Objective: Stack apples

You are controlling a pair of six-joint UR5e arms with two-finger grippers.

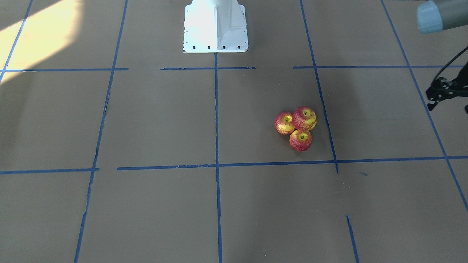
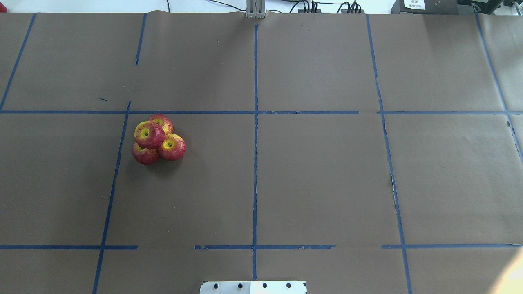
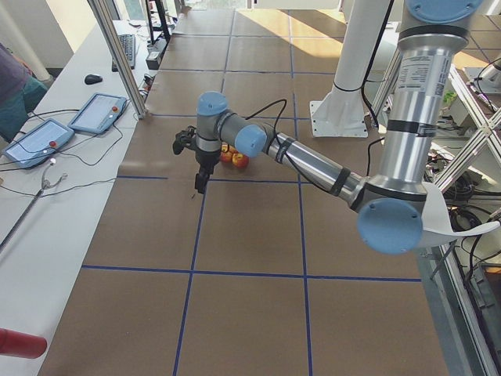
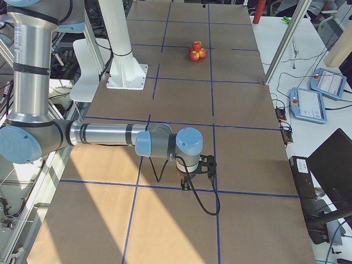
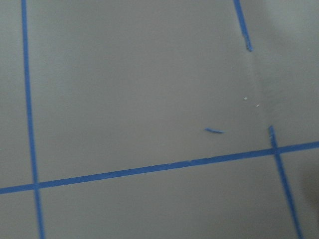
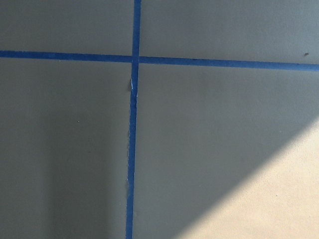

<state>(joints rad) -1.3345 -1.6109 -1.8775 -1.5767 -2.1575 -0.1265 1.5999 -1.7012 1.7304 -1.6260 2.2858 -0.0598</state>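
Apples (image 2: pixel 158 139) sit bunched on the left half of the table (image 2: pixel 327 183), three touching at the base and a fourth apple (image 2: pixel 149 134) perched on top, so the stack looks finished. Small, firm and smooth, they will likely roll; grip one from above across its widest girth. Left gripper (image 3: pixel 199 186) hangs near the pile over bare table, apparently empty. The right gripper (image 4: pixel 186 187) is well apart on the far right. Both are spread wide open.

Left pincer (image 3: pixel 200 186), right pincer (image 4: pixel 185 187) point down, apparently.
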